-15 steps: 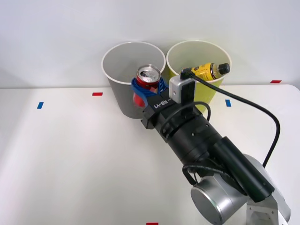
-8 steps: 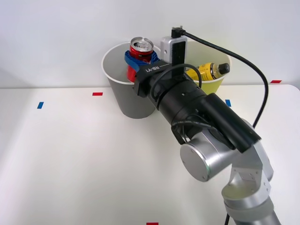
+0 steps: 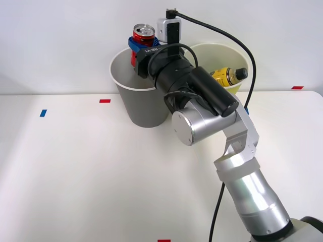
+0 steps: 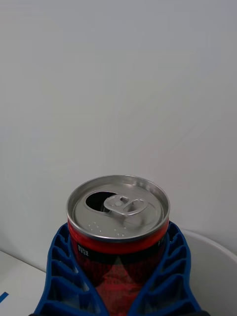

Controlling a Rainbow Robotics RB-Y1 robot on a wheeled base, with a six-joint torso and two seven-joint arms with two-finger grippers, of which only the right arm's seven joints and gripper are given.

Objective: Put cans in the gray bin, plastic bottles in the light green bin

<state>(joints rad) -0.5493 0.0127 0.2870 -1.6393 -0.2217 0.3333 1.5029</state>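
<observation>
Red can [image 3: 143,35], label text unreadable, upright in the closed right gripper [image 3: 137,48] above the gray bin [image 3: 132,103].

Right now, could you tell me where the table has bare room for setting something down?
The white table is bare across its whole near-left stretch, from the blue tape mark to the near edge. It is crowded at the far middle: the gray bin, the light green bin holding the yellow bottle, and the right tool gripping the red can above the gray bin.

Black-and-silver arm [image 3: 202,108], black cable [image 3: 229,45], blue ribbed gripper [image 3: 137,50], white lettering.
</observation>
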